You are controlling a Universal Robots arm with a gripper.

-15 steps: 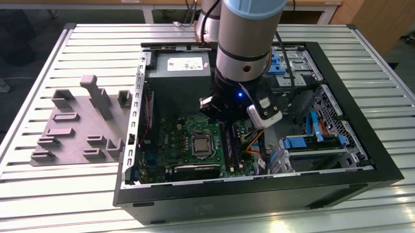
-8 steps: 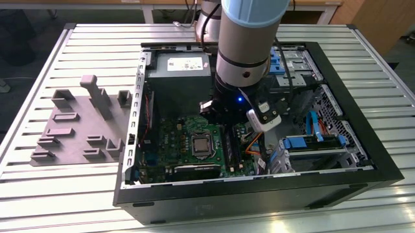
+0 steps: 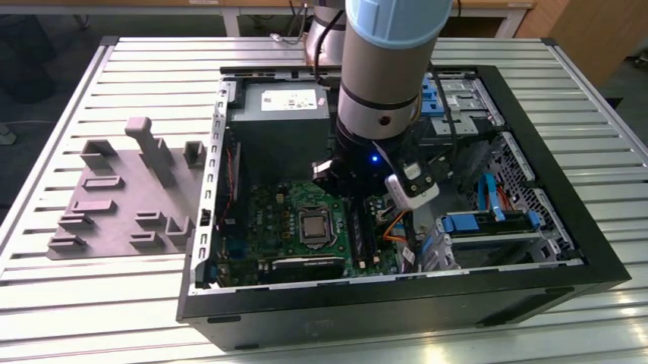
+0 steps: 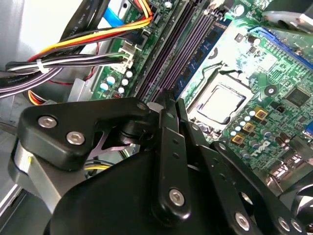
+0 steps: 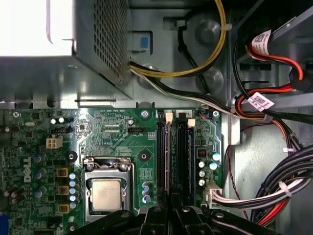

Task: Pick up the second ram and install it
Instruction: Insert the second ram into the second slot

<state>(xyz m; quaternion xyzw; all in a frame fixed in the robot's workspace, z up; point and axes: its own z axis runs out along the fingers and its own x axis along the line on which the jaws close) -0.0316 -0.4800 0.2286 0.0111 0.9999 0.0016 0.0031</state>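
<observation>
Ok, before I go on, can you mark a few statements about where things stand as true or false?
1. The arm reaches down into the open computer case. True.
2. A cooler covers the processor. False: its bare metal top shows in both wrist views.
3. The grey tray sits on the table outside the case, on the exterior view's left. True.
4. The tool hangs over the grey tray. False: it is inside the case, low over the motherboard, at the memory slots.
</observation>
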